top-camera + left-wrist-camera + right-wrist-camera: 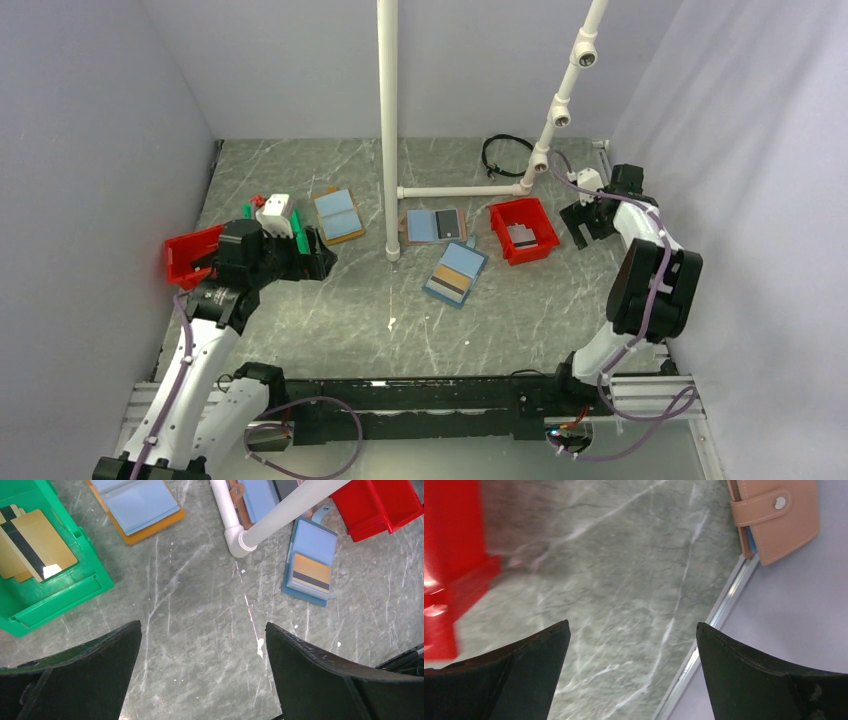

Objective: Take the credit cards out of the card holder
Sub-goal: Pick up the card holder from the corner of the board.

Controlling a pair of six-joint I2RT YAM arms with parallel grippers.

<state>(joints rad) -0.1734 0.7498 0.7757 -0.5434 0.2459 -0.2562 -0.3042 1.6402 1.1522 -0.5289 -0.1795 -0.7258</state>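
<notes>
The card holder (436, 226) lies open beside the foot of the white pipe, tan-brown rim, one half blue, the other showing a dark grey credit card (449, 224). In the left wrist view the holder's blue half (260, 497) and a strip of the grey card show, cut by the frame's top edge and the pipe. My left gripper (320, 257) (203, 626) stands open over bare table, well left of the holder. My right gripper (590, 228) (632, 625) is open too, to the right of the red bin (527, 231), with nothing between its fingers.
A navy-rimmed holder (456, 273) (310, 562) with a striped card lies in front of the card holder. A tan holder (338, 215) (137, 505) and a green bin (50, 590) with gold cards are at left. Another red bin (190, 255) and a pink wallet (774, 515) sit near the walls.
</notes>
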